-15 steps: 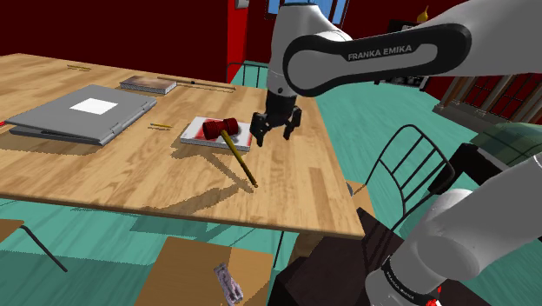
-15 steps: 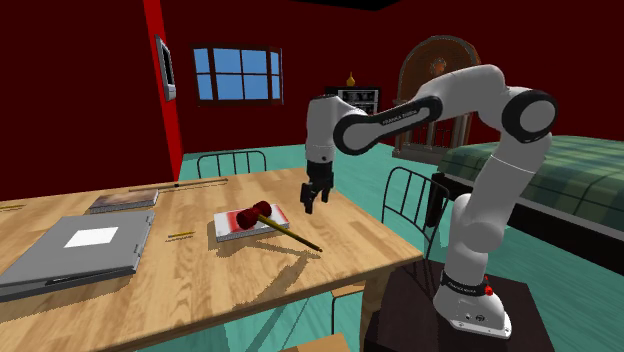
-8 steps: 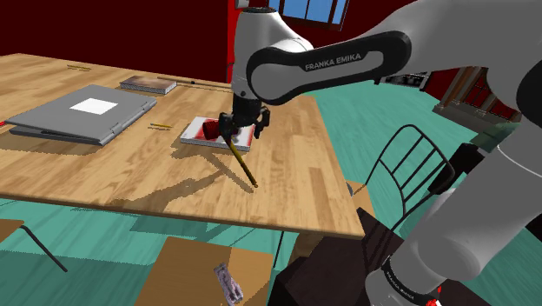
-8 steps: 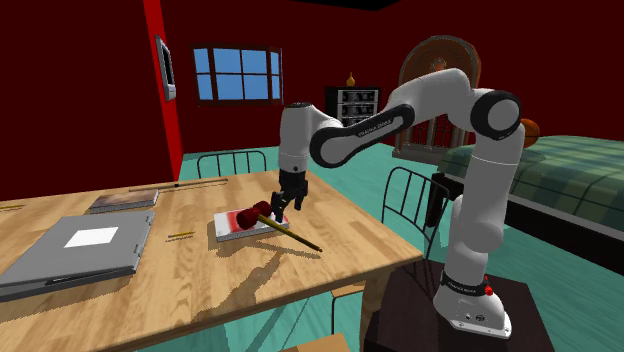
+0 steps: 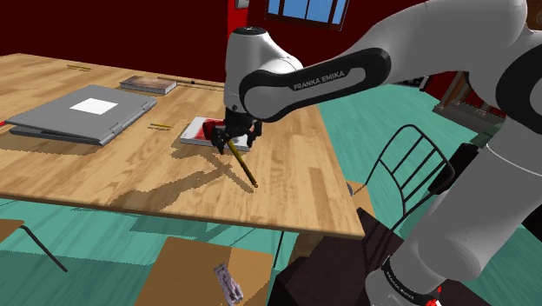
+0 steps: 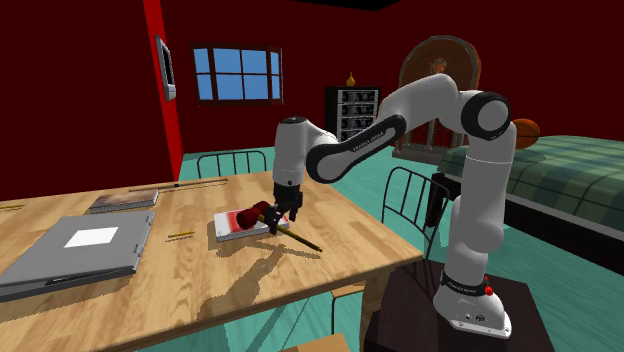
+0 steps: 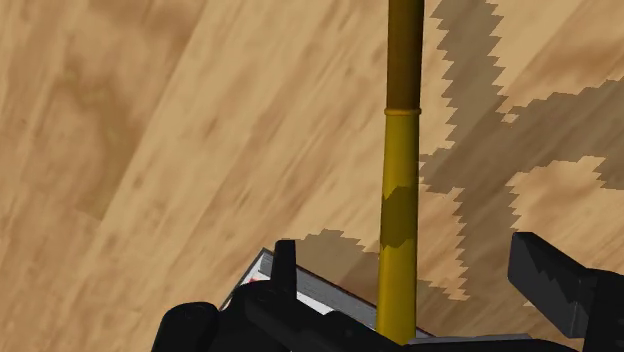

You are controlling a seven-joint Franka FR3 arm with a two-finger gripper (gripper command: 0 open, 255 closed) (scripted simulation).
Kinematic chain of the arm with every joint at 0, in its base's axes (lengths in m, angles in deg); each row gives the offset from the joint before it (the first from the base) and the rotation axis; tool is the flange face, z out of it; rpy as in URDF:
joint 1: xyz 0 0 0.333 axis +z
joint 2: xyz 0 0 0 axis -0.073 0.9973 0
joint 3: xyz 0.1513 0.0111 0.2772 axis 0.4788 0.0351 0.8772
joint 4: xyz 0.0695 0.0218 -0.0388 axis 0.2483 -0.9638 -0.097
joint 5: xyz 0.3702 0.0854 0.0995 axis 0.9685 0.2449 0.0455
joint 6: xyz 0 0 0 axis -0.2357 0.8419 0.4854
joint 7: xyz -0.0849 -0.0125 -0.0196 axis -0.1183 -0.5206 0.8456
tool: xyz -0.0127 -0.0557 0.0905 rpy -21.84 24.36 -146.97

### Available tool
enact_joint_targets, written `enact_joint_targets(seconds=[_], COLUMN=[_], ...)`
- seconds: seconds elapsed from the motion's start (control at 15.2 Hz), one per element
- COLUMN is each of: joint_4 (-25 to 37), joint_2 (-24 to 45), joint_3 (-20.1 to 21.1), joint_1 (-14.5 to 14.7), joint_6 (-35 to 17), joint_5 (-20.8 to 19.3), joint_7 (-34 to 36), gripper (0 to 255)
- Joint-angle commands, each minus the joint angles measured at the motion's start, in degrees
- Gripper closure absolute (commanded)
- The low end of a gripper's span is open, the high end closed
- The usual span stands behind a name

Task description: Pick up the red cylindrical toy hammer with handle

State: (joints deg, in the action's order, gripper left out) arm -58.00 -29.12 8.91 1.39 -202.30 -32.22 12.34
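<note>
1 toy hammer [image 5: 244, 167] is on the wooden counter [image 5: 104, 178], near the edge closest to the stand. Its red cylindrical head [image 6: 250, 213] rests on a flat white-and-red slab [image 6: 228, 228]. Its yellow-brown handle [image 7: 398, 200] slopes off the slab down to the counter surface.

Long axis: in the shoulder view the handle runs from the slab down and to the right, toward the counter's near edge.

The jaws stand directly over the handle, just beside the head. In the wrist view the handle passes between the 2 black fingers [image 7: 285, 268]. They stand wide apart and touch neither side of it. The jaws are open and hold nothing.

Key relation: the opening lies across the handle, not along it, and the handle sits roughly midway in the gap. Judged from this, no turn of the wrist is called for, only a short drop and a close.

Risk, as a judgement: the grip falls close to the head, so the long handle may swing on lifting.

1 grey closed case [image 5: 82, 111] lies well apart and poses no obstruction.
</note>
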Motion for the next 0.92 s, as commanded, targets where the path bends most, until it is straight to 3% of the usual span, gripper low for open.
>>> enact_joint_targets(seconds=[0.0,0.07,0.13,0.86], joint_4=[-0.54,-0.54,-0.57,0.46], joint_2=[0.58,0.57,0.63,0.06], joint_3=[0.01,0.01,0.03,0.01], joint_1=[0.01,0.01,0.02,0.00], joint_6=[-1.08,-1.08,-1.15,0.36], joint_5=[-0.36,-0.36,-0.40,0.01], joint_7=[0.33,0.33,0.38,-0.06], gripper=[0,0,255,255])
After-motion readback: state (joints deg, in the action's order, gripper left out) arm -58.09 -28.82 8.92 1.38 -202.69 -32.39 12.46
